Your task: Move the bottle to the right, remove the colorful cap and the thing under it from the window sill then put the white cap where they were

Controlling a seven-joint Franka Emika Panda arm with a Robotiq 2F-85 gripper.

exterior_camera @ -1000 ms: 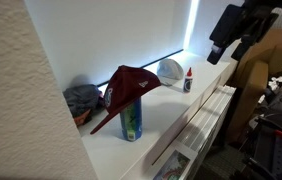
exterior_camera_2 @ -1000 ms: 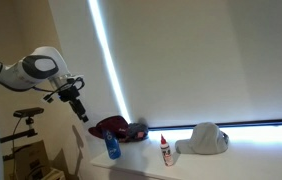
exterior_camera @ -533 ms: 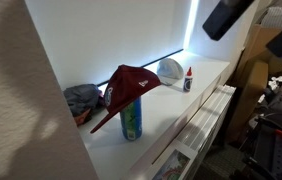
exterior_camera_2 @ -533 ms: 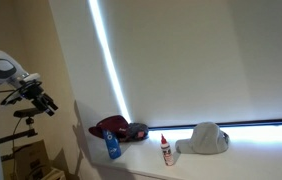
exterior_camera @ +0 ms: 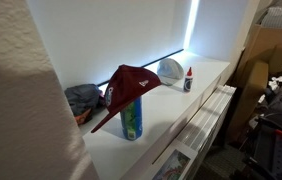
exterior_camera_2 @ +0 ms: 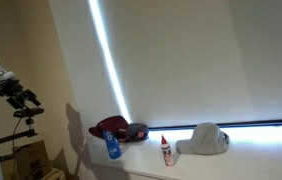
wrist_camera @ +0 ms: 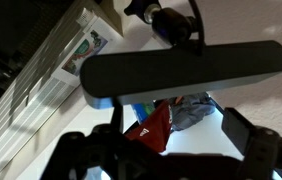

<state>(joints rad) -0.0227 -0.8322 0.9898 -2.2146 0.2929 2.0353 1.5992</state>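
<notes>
A dark red cap (exterior_camera: 131, 85) sits on top of a blue-green can (exterior_camera: 131, 122) on the white window sill (exterior_camera: 166, 120). It also shows in the other exterior view (exterior_camera_2: 116, 127) and in the wrist view (wrist_camera: 151, 128). A small white bottle with a red tip (exterior_camera: 188, 80) stands next to a white cap (exterior_camera: 170, 70). Both also show in an exterior view, the bottle (exterior_camera_2: 166, 151) left of the white cap (exterior_camera_2: 209, 138). My gripper (exterior_camera_2: 27, 100) is far off the sill at the frame's left edge. In the wrist view it (wrist_camera: 166, 152) is open and empty.
A grey crumpled cap or cloth (exterior_camera: 81, 100) lies behind the red cap, also in the wrist view (wrist_camera: 196, 110). A white radiator (exterior_camera: 196, 130) runs below the sill. A cardboard box (exterior_camera: 271, 60) and dark clutter stand beside it. A dark bar (wrist_camera: 181, 70) crosses the wrist view.
The arm has swung away from the sill, out of one exterior view and to the far left edge of the other. Nothing on the sill has moved.
</notes>
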